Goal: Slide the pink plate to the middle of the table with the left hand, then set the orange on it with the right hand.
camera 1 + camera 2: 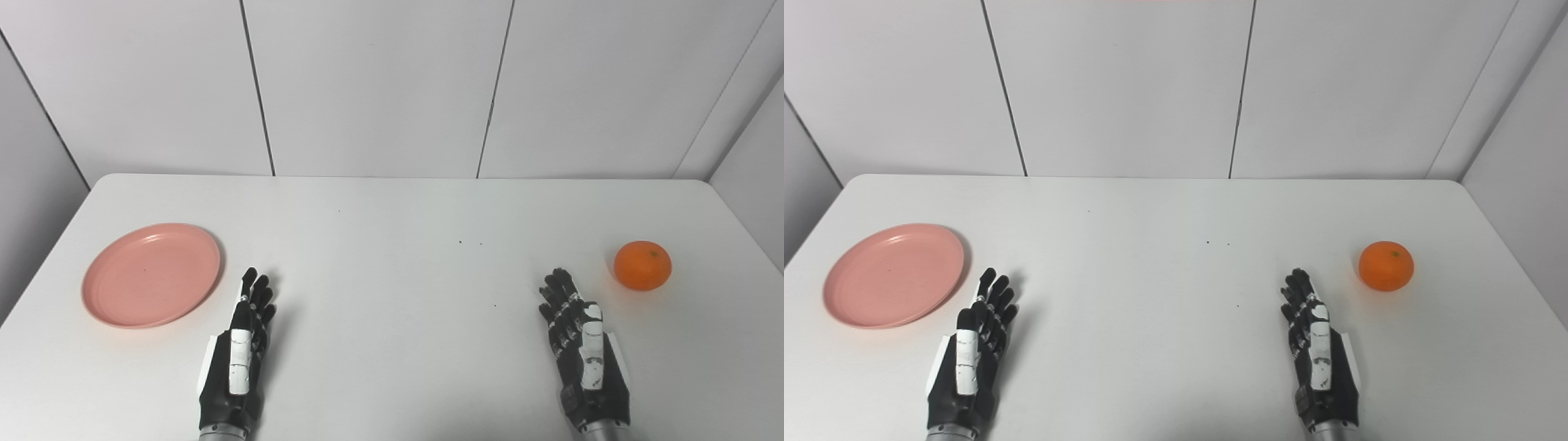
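Black fingers point(256, 293) of the left hand point(236, 361) are extended and slightly spread, nothing held, just beside the pink plate point(151, 274). The right hand point(585, 352) is likewise seen stretched forward, empty. On the white counter point(392, 275), the shallow, bare plate is found at nine o'clock, the round orange point(642, 265) at three o'clock, apart from the fingers.

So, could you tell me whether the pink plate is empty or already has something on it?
Empty: the pink plate shows only bare pink surface, and the orange sits far right on the table.
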You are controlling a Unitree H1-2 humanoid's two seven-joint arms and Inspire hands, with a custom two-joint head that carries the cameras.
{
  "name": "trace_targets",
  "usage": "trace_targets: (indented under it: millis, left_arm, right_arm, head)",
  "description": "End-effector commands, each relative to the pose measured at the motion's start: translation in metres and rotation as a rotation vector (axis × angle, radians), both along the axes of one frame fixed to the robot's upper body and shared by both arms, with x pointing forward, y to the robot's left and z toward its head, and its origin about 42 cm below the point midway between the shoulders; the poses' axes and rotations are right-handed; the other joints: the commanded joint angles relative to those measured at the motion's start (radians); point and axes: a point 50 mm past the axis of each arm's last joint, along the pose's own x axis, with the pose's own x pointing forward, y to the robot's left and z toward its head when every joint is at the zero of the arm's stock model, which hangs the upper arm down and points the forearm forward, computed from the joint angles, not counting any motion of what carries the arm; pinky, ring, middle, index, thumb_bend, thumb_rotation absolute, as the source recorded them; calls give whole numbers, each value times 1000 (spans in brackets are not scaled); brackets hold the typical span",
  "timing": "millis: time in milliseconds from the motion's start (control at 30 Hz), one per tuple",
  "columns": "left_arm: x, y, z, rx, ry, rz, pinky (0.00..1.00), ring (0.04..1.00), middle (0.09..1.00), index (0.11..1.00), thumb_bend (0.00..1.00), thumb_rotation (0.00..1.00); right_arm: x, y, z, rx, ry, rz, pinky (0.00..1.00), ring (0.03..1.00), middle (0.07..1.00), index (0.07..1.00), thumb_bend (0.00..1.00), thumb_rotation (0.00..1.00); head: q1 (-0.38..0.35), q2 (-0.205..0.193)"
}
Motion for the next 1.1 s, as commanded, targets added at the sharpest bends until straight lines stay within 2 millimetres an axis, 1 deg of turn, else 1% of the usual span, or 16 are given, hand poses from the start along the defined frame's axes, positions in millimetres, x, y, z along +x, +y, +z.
trace_targets:
  millis: [0,1067]
  left_arm:
    - [-27,12,-15,27,71,21,1000,1000,991,1000,791,1000]
    - [-27,13,-15,35,76,18,1000,995,989,1000,776,1000]
  right_arm:
    - [-6,2,-18,12,71,13,1000,970,951,937,899,996]
    - [-7,3,-16,13,68,14,1000,969,949,935,903,994]
  head:
    - [1,-1]
    - [0,0]
